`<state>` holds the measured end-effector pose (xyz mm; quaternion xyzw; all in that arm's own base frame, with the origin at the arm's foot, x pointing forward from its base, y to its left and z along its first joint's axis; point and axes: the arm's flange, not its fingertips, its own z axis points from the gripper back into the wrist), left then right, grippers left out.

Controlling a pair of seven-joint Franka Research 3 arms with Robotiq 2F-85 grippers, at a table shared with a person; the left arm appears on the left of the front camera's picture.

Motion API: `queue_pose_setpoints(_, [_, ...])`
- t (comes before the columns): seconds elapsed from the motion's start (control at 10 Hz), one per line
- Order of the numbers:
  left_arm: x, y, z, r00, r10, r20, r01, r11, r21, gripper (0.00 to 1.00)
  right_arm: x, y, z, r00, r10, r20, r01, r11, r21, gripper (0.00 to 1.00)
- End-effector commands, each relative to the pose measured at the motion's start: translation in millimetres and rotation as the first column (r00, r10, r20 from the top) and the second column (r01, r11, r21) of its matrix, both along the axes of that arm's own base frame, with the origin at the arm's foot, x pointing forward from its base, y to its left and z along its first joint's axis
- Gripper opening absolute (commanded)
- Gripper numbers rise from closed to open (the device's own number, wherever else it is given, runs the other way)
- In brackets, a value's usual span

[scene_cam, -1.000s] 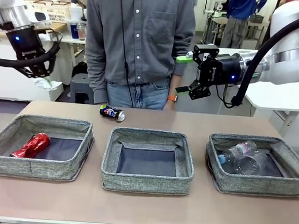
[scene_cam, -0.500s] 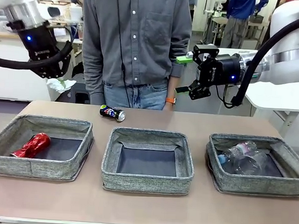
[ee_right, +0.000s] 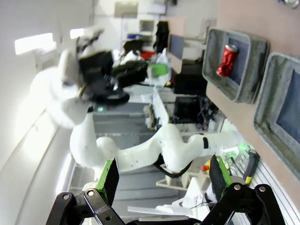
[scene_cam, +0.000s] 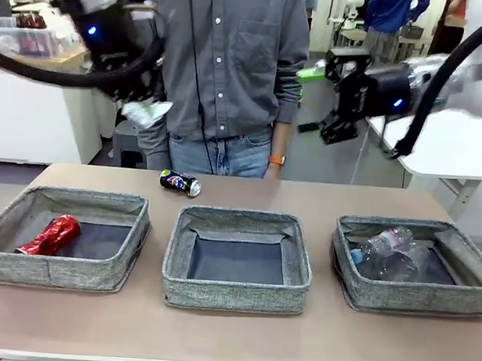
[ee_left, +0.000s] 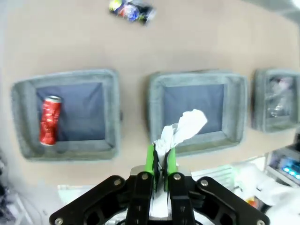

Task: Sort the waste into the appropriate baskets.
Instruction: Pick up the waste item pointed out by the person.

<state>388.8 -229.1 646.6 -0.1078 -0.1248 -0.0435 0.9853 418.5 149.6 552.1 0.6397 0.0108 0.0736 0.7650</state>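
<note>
Left gripper (ee_left: pixel 161 160) was clamped shut on the crumpled white paper ball (ee_left: pixel 186 125). It pinched one end, so the bulk hung free beyond the green pads.

Landmark: the middle grey woven fabric basket (scene_cam: pixel 236 291). In the front view the paper ball sat high above the middle basket, to its left and rear. In the left wrist view it overlapped that basket's dark floor. Judgement: the carry was aimed here, since paper is a separate class and this basket held nothing.

- The left basket (scene_cam: pixel 23 265) held the crushed shiny red drink can (scene_cam: pixel 51 234).
- The right basket (scene_cam: pixel 406 299) held clear plastic bottles (scene_cam: pixel 384 251).
- A dark blue-black drink can (scene_cam: pixel 180 182) lay on the tan desk (scene_cam: pixel 231 339) behind the middle basket, not yet sorted.
- Right gripper (scene_cam: pixel 311 100) hung high, behind and to the right of the middle basket, jaws apart and holding nothing. Judgement: it was drawing clear of the left arm's path.

Against the frame one second earlier:

- The left gripper had travelled from beyond the left basket toward the middle basket, taking the paper ball with it.
- The right gripper had shifted slightly upward.
- Cans and bottles were unmoved.
</note>
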Motion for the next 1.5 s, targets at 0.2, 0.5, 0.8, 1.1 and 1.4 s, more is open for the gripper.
queue_pose_setpoints(0.2, [-63, -70, 45, 0.977, -0.114, 0.178, 0.097, 0.990, 0.104, 0.06, -101, -100, 31, 0.987, -0.159, 0.034, 0.161, 0.981, -0.111, 1.00])
queue_pose_setpoints(0.5, [-56, -138, 69, 0.943, -0.267, 0.200, 0.230, 0.954, 0.190, 0.06, -82, -79, 39, 0.989, -0.137, 0.047, 0.142, 0.982, -0.122, 1.00])
queue_pose_setpoints(0.8, [-40, -187, 84, 0.935, -0.325, 0.139, 0.291, 0.931, 0.220, 0.06, -82, -79, 39, 0.989, -0.137, 0.047, 0.142, 0.982, -0.122, 1.00])
queue_pose_setpoints(1.1, [-21, -197, 85, 0.933, -0.308, 0.186, 0.284, 0.948, 0.145, 0.06, -82, -79, 39, 0.989, -0.137, 0.047, 0.142, 0.982, -0.122, 1.00])
queue_pose_setpoints(1.4, [-32, -191, 70, 0.928, -0.345, 0.142, 0.315, 0.928, 0.198, 0.06, -82, -79, 39, 0.989, -0.137, 0.047, 0.142, 0.982, -0.122, 1.00])
